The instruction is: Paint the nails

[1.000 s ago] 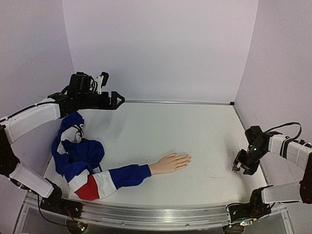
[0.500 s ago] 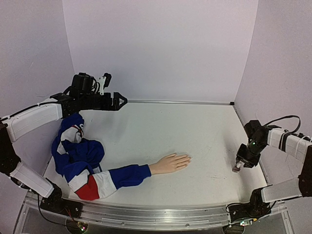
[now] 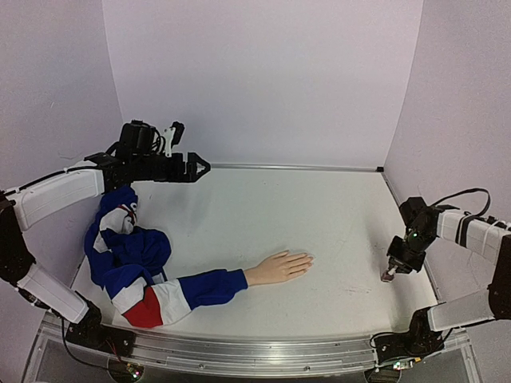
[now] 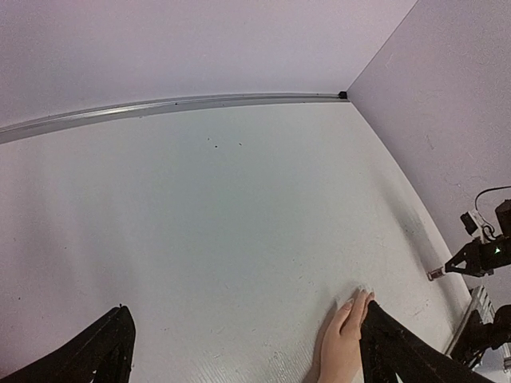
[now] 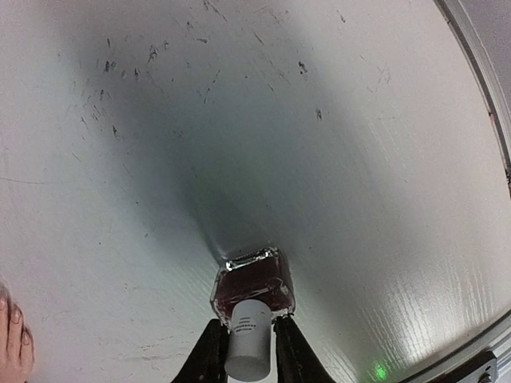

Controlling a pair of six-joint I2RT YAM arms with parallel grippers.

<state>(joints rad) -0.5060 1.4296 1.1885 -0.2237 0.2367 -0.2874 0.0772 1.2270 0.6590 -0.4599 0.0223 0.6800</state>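
The right gripper point(image 5: 243, 355) pinches the pale cap point(image 5: 247, 335) of a dark polish bottle point(image 5: 254, 286), which stands on the white table point(image 3: 263, 203) at about 4 o'clock in the overhead view. The mannequin hand point(image 3: 279, 266) lies flat near 6 o'clock, fingers pointing toward 3 o'clock, its nails point(image 5: 14, 317) well apart from the bottle. A blue, white and red sleeve point(image 3: 200, 289) trails off toward 8 o'clock. The left gripper point(image 3: 200, 166) hangs above the table at 10 o'clock, jaws spread wide and holding nothing.
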